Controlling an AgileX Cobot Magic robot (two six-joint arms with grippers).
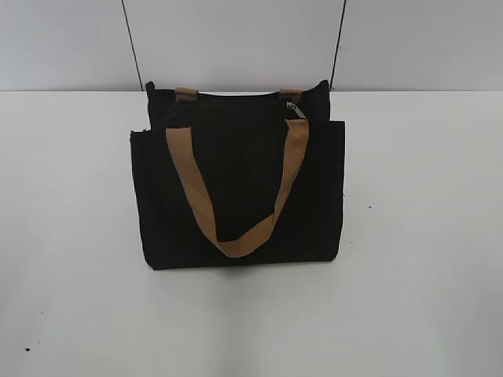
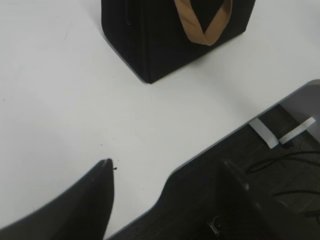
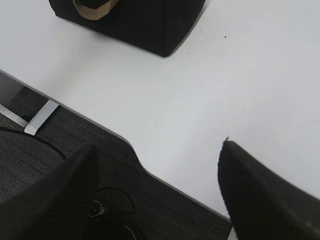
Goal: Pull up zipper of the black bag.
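Black bag (image 1: 236, 196) stands mid-table (image 1: 424, 236), well apart from both open hands.

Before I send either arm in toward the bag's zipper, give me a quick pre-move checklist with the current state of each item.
1. Black bag upright on the white table: ok.
2. Zipper pull located: a small silvery tab shows at the top edge near the right strap end; ok, though too small to confirm its orientation.
3. Zipper open or closed along the top: cannot tell.
4. Left gripper open and empty, near the table edge, clear of the bag: ok.
5. Right gripper open and empty, also clear of the bag: ok.
6. Tan strap handle away from the zipper line: front handle hangs down the front panel; ok.
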